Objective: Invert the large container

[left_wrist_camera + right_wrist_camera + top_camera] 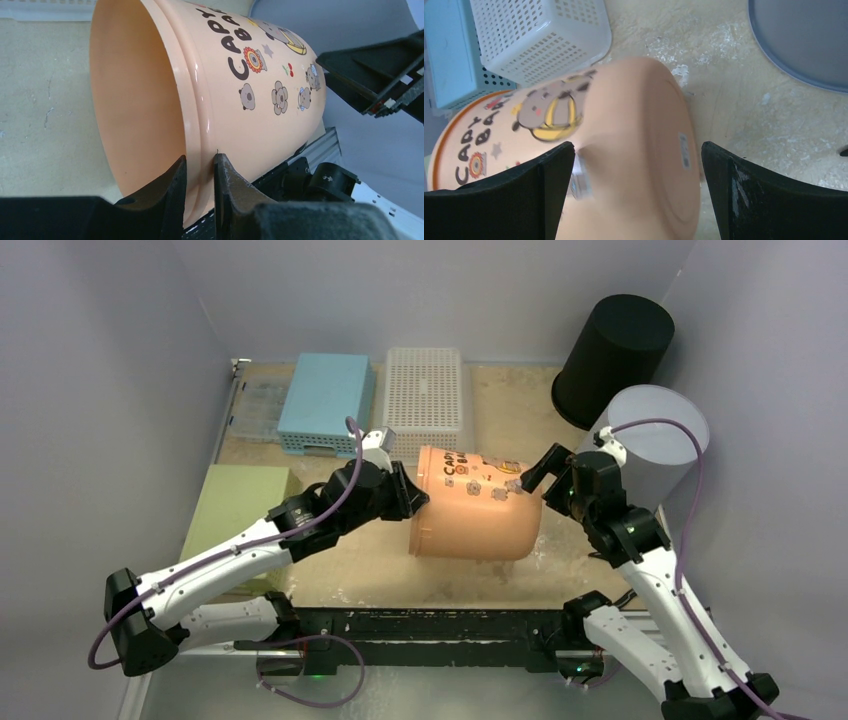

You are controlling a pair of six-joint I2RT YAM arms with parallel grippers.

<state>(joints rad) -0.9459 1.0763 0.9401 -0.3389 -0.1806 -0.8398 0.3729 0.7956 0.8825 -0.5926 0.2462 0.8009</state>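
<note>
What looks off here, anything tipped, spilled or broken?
Only the peach container: it lies on its side, rim pinched by the left gripper, with the open right gripper at its base. Nothing spilled or cracked shows.

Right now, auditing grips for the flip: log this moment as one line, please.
large container: on its side, mouth facing left | left gripper: shut on its rim | right gripper: open, at base end | flip: not finished

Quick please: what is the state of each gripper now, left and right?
Left gripper: closed on the rim of the large container.
Right gripper: open, jaws on either side of the container's base, not gripping it.
</note>
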